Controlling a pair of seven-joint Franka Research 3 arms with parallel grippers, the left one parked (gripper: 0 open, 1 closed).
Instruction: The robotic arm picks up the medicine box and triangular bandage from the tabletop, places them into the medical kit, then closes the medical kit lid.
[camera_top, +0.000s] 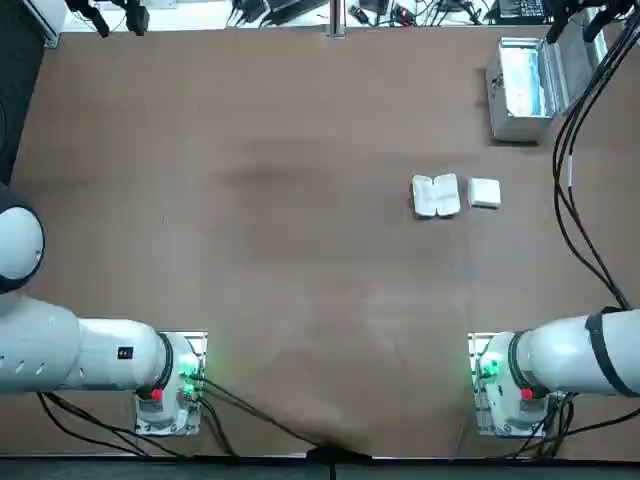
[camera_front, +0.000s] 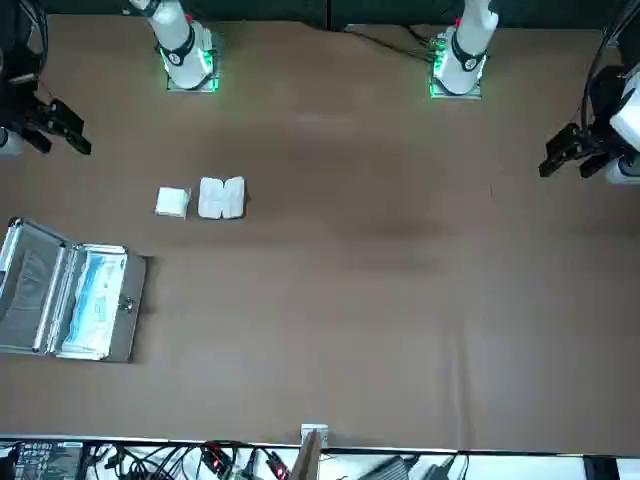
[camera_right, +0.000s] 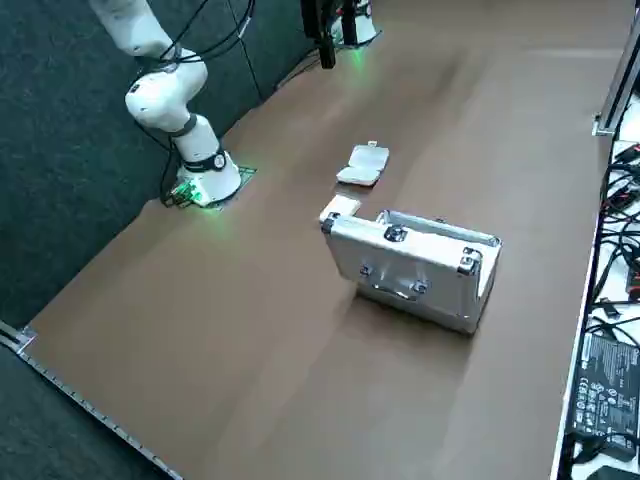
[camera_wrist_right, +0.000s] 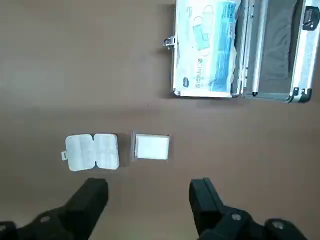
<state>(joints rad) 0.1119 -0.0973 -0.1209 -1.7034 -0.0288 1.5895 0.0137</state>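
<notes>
The medicine box (camera_top: 485, 193) is an open white two-halved case lying on the brown table, and the small white square triangular bandage lies right beside it. The silver medical kit (camera_top: 518, 120) stands open at the table's far right corner, a blue-white pack in its base (camera_wrist_right: 210, 47) and the medical kit lid (camera_wrist_right: 280, 50) folded back. The white robotic arm (camera_top: 575, 355) holds my right gripper (camera_wrist_right: 149, 200) high over the table, open and empty, with the box (camera_wrist_right: 151, 147) and bandage (camera_wrist_right: 92, 151) under it. From the front, the gripper (camera_front: 72, 132) hangs near the kit's side of the table.
Both arm bases (camera_top: 505, 385) glow green at the near edge. Black cables (camera_top: 570, 170) hang from the right arm past the kit. Cables and electronics (camera_right: 605, 390) lie along the table's far edge.
</notes>
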